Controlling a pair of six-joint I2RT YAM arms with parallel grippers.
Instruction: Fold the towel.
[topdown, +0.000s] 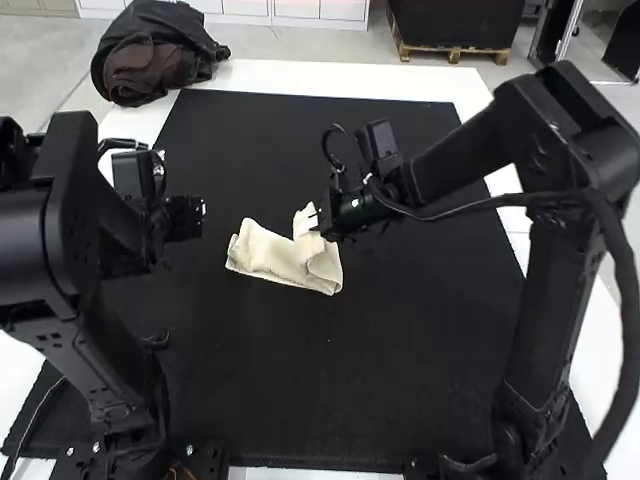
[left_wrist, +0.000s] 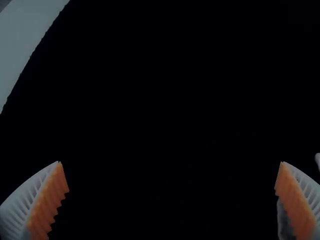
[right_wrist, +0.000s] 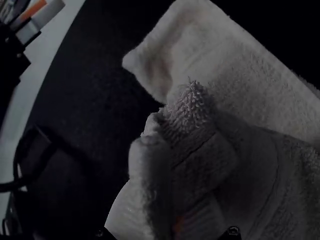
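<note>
Fabric (topdown: 150, 65) lies bunched far left, near the mat (topdown: 400, 360) under the towel (topdown: 270, 255).

Your cream terry towel (topdown: 275, 255) lies near the middle of the table (topdown: 400, 400) in a narrow, rumpled strip, its left part low, a fold at its right raised in your right gripper (topdown: 320, 222).

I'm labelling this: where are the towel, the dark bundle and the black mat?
Towel (topdown: 270, 252): high view, its middle.
Dark bundle (topdown: 172, 24): high view, its black upper part.
Black mat (topdown: 330, 390): high view, a bare near part.
</note>
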